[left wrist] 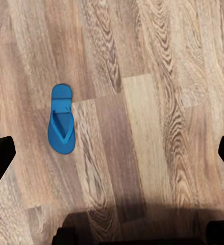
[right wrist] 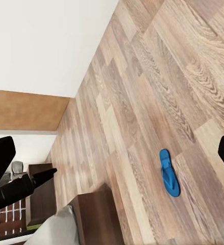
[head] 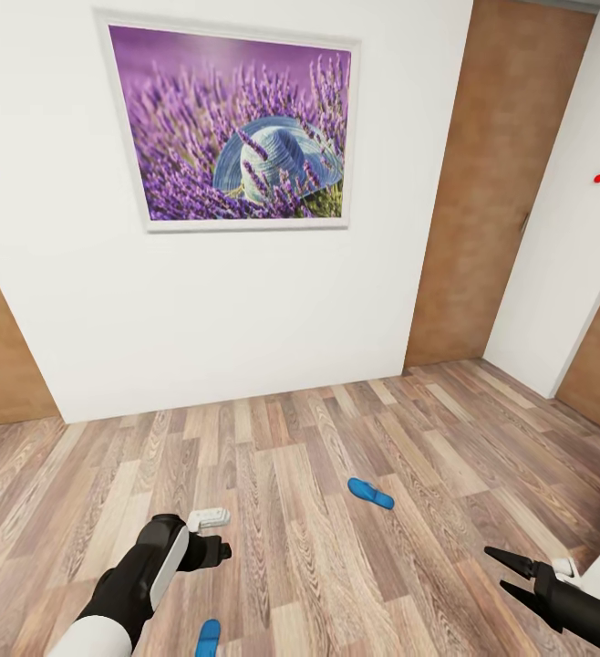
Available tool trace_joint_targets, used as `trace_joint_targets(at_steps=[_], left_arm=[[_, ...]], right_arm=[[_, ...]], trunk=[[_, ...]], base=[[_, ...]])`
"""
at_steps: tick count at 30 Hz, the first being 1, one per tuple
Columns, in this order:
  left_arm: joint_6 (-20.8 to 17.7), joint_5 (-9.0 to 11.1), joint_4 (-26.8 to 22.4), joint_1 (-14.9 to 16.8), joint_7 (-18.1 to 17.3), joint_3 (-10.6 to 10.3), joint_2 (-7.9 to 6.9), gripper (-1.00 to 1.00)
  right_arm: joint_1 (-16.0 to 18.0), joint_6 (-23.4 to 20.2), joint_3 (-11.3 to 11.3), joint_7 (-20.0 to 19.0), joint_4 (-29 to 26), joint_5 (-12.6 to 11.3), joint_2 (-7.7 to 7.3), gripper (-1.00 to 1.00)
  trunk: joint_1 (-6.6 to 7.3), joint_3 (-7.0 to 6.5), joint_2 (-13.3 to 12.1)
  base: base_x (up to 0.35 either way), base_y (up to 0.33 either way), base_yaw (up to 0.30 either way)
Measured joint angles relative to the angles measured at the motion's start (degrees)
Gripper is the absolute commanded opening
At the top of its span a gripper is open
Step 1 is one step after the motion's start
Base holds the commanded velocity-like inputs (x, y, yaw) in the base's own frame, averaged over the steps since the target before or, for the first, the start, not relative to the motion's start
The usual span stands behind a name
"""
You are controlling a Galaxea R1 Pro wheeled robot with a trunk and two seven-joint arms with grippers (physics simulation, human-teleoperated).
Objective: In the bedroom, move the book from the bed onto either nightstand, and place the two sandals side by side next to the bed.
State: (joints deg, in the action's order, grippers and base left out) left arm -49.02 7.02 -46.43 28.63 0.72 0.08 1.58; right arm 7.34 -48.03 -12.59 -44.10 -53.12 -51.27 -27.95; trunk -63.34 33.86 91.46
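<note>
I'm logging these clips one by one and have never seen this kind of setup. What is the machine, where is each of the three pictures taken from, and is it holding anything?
This is a simulated wheeled robot with two arms. The big picture comes from its head, looking down: the left gripper sits at lower left, the right gripper at lower right. On the grey-brown wood-plank floor lie two bright blue flat sandals, one ahead and one near the bottom edge. The wall carries a framed lavender picture.

The other two pictures come from cameras on each wrist, looking along the fingers. The left one looks straight down at a sandal; the right one sees a sandal on the floor. Both sets of fingers are open and empty.
</note>
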Motion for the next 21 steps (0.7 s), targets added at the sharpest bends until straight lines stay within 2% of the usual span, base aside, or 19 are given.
trace_joint_targets(at_steps=[21], left_arm=[[0.0, 0.1, 0.0, 0.0, -0.2, 0.0, 0.17, 1.0]], right_arm=[[0.0, 0.0, 0.0, -0.1, 0.0, 0.0, 0.0, 1.0]], trunk=[[-4.61, 3.77, 8.4]], base=[[0.0, 0.0, 0.0]])
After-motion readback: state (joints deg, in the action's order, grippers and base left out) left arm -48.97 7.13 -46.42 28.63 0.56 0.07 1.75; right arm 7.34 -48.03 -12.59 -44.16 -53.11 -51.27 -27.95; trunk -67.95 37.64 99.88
